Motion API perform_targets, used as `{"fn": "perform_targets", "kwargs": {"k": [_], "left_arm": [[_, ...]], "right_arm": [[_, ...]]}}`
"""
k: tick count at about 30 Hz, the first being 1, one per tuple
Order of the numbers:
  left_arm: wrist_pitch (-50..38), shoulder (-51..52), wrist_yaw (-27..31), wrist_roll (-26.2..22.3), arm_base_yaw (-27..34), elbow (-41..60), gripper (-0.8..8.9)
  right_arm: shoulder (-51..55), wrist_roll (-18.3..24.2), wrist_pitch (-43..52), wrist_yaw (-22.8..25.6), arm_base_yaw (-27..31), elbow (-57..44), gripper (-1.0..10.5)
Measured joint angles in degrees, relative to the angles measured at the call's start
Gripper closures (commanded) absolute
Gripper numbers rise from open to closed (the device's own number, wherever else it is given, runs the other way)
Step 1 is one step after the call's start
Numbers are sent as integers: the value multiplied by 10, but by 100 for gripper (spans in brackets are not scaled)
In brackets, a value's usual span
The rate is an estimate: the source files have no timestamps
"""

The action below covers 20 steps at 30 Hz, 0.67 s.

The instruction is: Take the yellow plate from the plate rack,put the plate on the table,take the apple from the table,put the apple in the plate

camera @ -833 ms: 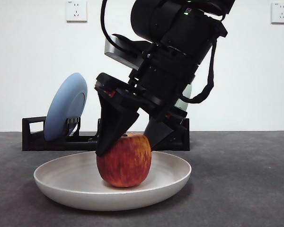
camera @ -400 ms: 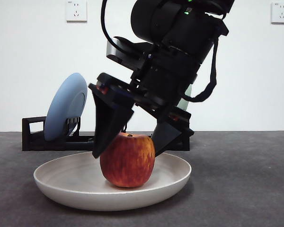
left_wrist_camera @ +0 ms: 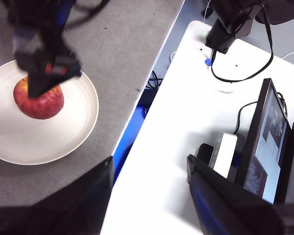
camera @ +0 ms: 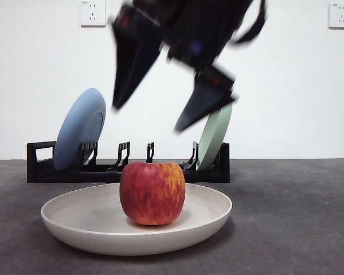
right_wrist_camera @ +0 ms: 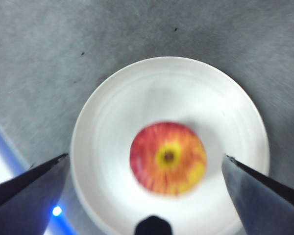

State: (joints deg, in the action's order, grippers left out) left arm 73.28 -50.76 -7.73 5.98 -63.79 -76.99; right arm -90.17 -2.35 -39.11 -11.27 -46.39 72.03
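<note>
The red apple (camera: 152, 193) stands upright in the middle of the cream yellow plate (camera: 63, 220), which lies flat on the grey table (camera: 292, 217). My right gripper (camera: 147, 117) hangs open well above the apple, blurred, touching nothing. From the right wrist the apple (right_wrist_camera: 167, 157) shows stem-up, centred in the plate (right_wrist_camera: 112, 122), between the spread jaws of that gripper (right_wrist_camera: 144, 156). My left gripper (left_wrist_camera: 149, 164) is open and holds nothing, off beyond the table's edge; it looks back at the apple (left_wrist_camera: 39, 100) and plate (left_wrist_camera: 78, 127). The black plate rack (camera: 40, 169) stands behind.
The rack holds a blue plate (camera: 80, 134) at one end and a pale green plate (camera: 215, 137) at the other. Beside the table stands a white desk (left_wrist_camera: 176, 122) with a monitor (left_wrist_camera: 264, 132) and cables.
The right gripper has let go of the apple, spread its jaws and risen well clear. The apple stays in the plate, now standing upright.
</note>
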Motion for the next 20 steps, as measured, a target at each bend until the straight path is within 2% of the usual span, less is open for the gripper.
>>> {"fn": "perform_targets", "kwargs": {"k": [5,9,13,20], "left_arm": [[0,0,0,-7,0,0,562],[0,0,0,-10,0,0,562],[0,0,0,-10,0,0,562],[0,0,0,-10,0,0,566]], "right_arm": [[82,0,-125,3,0,20,421],[162,-2,-200,3,0,21,575],[235,-12,-272,3,0,22,650],[330,-27,-373,3,0,22,882]]}}
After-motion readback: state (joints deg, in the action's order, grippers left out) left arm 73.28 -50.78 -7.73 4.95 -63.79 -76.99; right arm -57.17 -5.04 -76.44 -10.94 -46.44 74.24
